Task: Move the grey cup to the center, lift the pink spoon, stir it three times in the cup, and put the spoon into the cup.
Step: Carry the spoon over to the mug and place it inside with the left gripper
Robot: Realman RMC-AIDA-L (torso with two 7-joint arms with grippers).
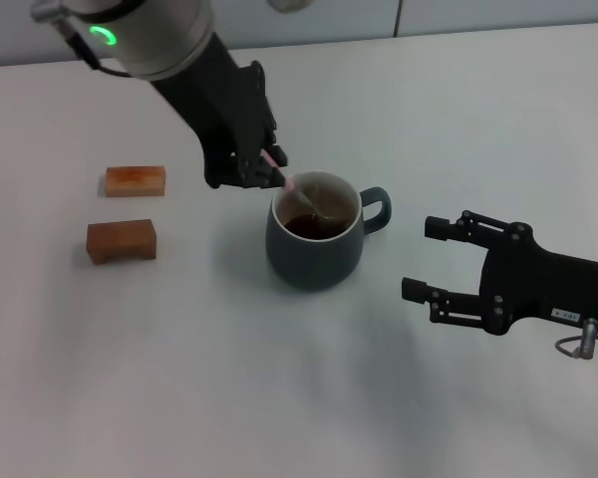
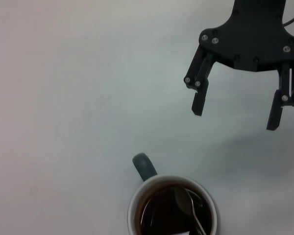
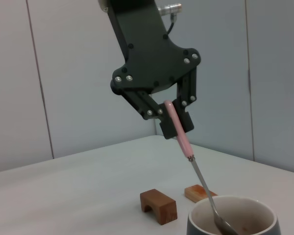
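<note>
The grey cup (image 1: 314, 249) stands mid-table with dark liquid inside and its handle toward my right arm. My left gripper (image 1: 267, 171) hangs just above the cup's rim on its far left side. It is shut on the pink spoon (image 1: 291, 183), which slants down so its metal bowl hangs in the cup above the liquid. The right wrist view shows the left gripper (image 3: 170, 120) pinching the pink handle (image 3: 179, 133) above the cup (image 3: 250, 215). The left wrist view shows the cup (image 2: 137, 210) with the spoon's bowl (image 2: 183, 198) inside. My right gripper (image 1: 422, 259) is open and empty, right of the cup.
Two orange-brown blocks (image 1: 135, 180) (image 1: 122, 240) lie on the white table to the left of the cup; they also show in the right wrist view (image 3: 159, 205) (image 3: 198, 192). The right gripper (image 2: 235, 115) shows open beyond the cup's handle (image 2: 144, 166).
</note>
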